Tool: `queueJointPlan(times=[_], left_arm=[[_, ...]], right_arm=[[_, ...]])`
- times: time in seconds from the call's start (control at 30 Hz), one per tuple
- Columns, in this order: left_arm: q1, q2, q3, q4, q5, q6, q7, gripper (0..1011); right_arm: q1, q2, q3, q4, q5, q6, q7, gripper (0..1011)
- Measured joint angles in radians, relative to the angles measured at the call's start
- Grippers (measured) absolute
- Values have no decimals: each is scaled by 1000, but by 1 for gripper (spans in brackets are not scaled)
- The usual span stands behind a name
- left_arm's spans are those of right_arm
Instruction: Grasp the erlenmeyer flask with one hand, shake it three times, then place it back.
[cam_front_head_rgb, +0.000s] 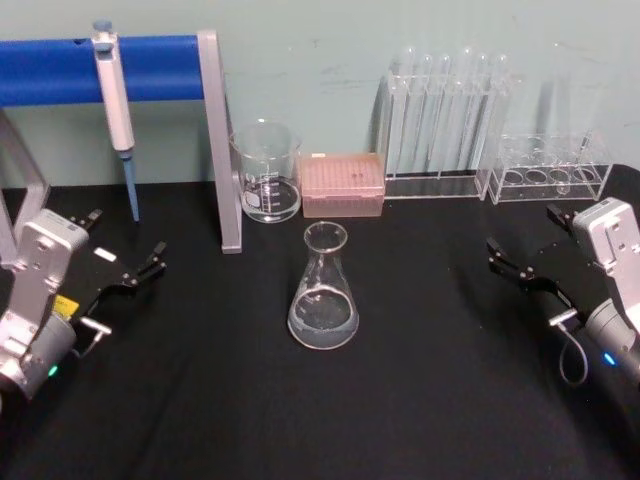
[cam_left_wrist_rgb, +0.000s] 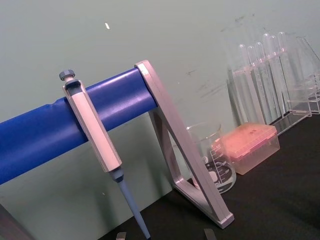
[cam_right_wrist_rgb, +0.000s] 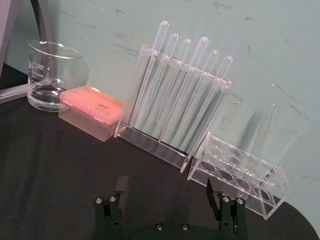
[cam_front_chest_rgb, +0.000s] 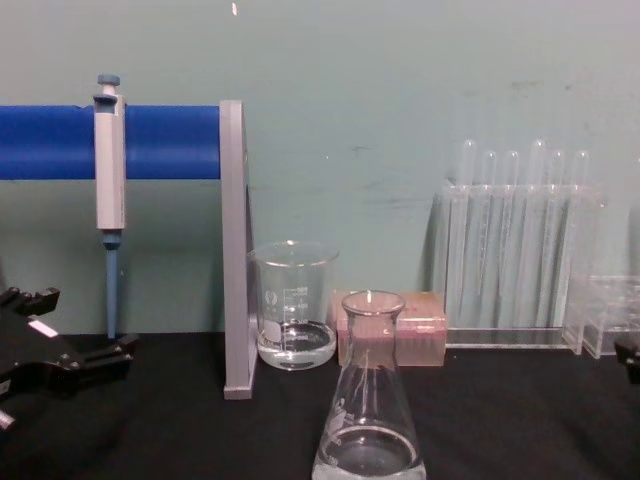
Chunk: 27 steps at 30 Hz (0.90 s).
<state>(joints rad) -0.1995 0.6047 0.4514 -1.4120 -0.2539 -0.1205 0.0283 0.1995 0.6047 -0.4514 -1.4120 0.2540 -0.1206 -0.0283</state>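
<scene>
The erlenmeyer flask (cam_front_head_rgb: 323, 290) stands upright on the black table, mid-way between my two arms, with clear liquid in its wide base. In the chest view the flask (cam_front_chest_rgb: 369, 420) is low and central. My left gripper (cam_front_head_rgb: 125, 242) rests open over the table's left side, well away from the flask, and shows at the left edge of the chest view (cam_front_chest_rgb: 80, 322). Over the right side my right gripper (cam_front_head_rgb: 525, 232) is open too, equally far from the flask. In the right wrist view its fingers (cam_right_wrist_rgb: 121, 186) stand wide apart with nothing between them.
Along the back wall stand a glass beaker (cam_front_head_rgb: 267, 172) with some liquid, a pink tip box (cam_front_head_rgb: 343, 184), a clear rack of upside-down test tubes and a tube rack (cam_front_head_rgb: 550, 170). A blue bar on a grey stand (cam_front_head_rgb: 218, 140) holds a hanging pipette (cam_front_head_rgb: 118, 110).
</scene>
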Motion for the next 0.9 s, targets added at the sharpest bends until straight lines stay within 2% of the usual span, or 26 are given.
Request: queueJointPlan(times=[0.77, 0.9], left_arm=[[0, 0, 0, 0, 0, 0, 0, 1001], [0, 0, 0, 0, 0, 0, 0, 1001]], right_arm=[[0, 0, 0, 0, 0, 0, 0, 1000], [0, -1, 10, 0, 4, -1, 24, 1000]])
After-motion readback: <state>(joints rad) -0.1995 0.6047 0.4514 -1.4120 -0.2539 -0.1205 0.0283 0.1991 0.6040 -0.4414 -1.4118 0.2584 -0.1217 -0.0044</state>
